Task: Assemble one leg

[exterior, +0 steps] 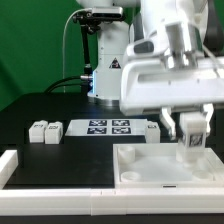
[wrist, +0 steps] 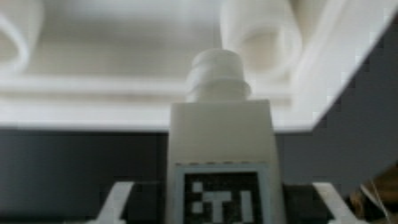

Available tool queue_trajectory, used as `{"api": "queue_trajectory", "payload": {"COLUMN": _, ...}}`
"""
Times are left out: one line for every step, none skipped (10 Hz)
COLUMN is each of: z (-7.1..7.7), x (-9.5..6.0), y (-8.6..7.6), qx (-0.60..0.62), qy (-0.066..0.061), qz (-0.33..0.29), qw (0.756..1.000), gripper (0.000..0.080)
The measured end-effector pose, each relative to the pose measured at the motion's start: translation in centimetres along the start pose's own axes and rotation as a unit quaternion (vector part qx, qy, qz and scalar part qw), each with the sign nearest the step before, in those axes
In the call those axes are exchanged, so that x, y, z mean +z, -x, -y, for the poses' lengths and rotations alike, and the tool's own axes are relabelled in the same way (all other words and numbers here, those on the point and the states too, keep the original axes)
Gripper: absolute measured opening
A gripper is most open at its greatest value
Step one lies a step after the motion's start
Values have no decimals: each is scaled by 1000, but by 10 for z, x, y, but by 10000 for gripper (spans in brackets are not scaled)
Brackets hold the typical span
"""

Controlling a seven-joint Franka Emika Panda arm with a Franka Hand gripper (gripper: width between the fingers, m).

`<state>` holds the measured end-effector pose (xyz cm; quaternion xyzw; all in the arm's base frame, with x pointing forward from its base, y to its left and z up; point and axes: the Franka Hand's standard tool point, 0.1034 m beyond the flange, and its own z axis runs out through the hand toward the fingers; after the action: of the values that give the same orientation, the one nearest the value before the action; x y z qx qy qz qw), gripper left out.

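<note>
At the exterior view's left we see a white rail (exterior: 9, 166) on the dark tabletop (exterior: 45, 108). Behind it two small white blocks (exterior: 47, 131) stand side by side. Next lies the marker board (exterior: 110, 127), flat, with another small block (exterior: 155, 128) just beside its right end. Further right the gripper (exterior: 190, 143) hangs over the far edge of the white panel (exterior: 150, 172), which lies flat near the front. The gripper pinches the leg (exterior: 191, 130) between its two fingers. In the wrist view we see the leg (wrist: 217, 130) upright in that grasp, its square tag (wrist: 217, 196) facing the camera and its round peg (wrist: 217, 72) pointing at the panel (wrist: 107, 60). We cannot tell whether the peg touches the panel.
</note>
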<state>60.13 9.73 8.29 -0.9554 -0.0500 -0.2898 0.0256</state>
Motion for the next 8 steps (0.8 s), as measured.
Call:
{"api": "queue_trajectory", "payload": {"z": 3, "x": -1, "y": -1, "qx": 0, "qy": -1, "qz": -1, "qw": 1000, "gripper": 290}}
{"api": "queue_trajectory", "payload": {"z": 4, "x": 0, "y": 1, "qx": -2, "qy": -2, "qz": 0, "qw": 1000, "gripper": 290}}
{"api": "queue_trajectory", "payload": {"z": 7, "x": 0, "y": 0, "qx": -1, "qy": -2, "qz": 1, "qw": 1000, "gripper": 290}}
{"api": "queue_trajectory", "payload": {"z": 9, "x": 0, "y": 0, "qx": -2, "qy": -4, "qz": 1, "qw": 1000, "gripper": 290}}
{"api": "queue_trajectory", "payload": {"z": 11, "x": 0, "y": 0, "qx": -3, "qy": -5, "qz": 1, "qw": 1000, "gripper": 290}}
{"api": "queue_trajectory", "payload": {"z": 13, "x": 1, "y": 0, "qx": -4, "qy": -6, "qz": 1, "qw": 1000, "gripper": 290}}
{"api": "queue_trajectory", "payload": {"z": 15, "x": 2, "y": -1, "qx": -5, "qy": -7, "qz": 0, "qw": 1000, "gripper": 290}}
{"api": "queue_trajectory", "payload": {"z": 17, "x": 3, "y": -2, "qx": -6, "qy": -8, "qz": -1, "qw": 1000, "gripper": 290}}
